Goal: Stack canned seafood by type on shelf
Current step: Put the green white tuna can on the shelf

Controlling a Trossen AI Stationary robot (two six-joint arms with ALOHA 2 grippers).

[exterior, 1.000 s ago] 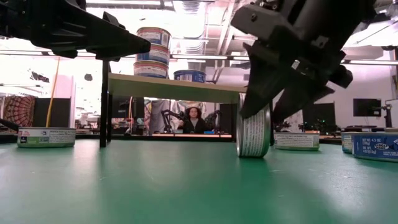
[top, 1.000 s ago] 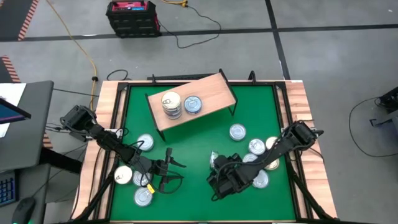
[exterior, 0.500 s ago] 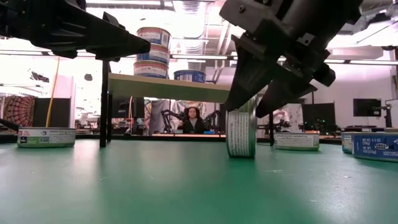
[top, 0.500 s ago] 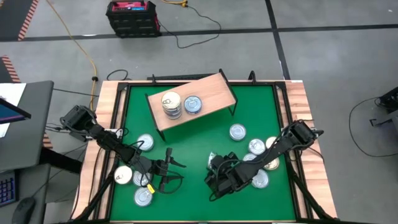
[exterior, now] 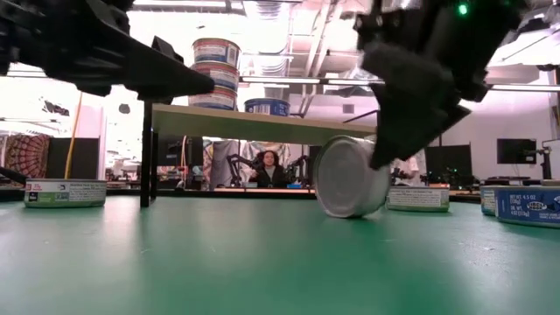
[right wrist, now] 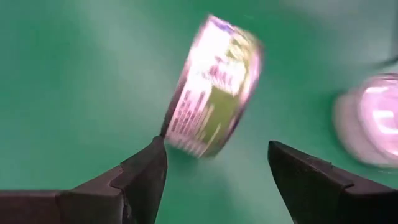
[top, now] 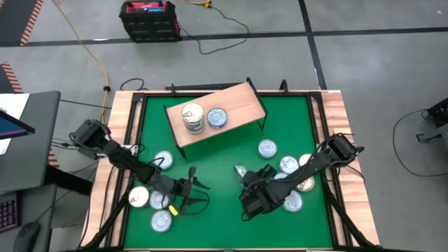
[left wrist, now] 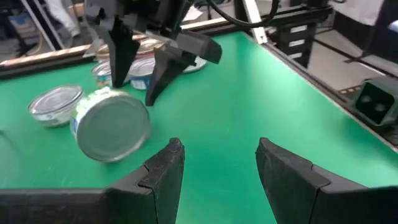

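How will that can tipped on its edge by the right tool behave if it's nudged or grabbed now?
The tilted can balances on its rim, free between the right tool's open fingers, so it will probably topple flat or roll. Its smooth metal base and round wall look slippery to pinch. It seems rigid and unlikely to dent.

Open green desk (top: 217, 157) lies between the shelf (top: 238, 105) and the two claws, but a tilted can (exterior: 352, 177) sits mid-desk right under the right claw (top: 241, 183), blocking that lane. Loose cans crowd the right side (top: 287, 165) and the left edge (top: 162, 159), apparently leaving narrow gaps. On the shelf, the stack (top: 193, 117) fills the left part, with a single can beside it; the right end is bare.
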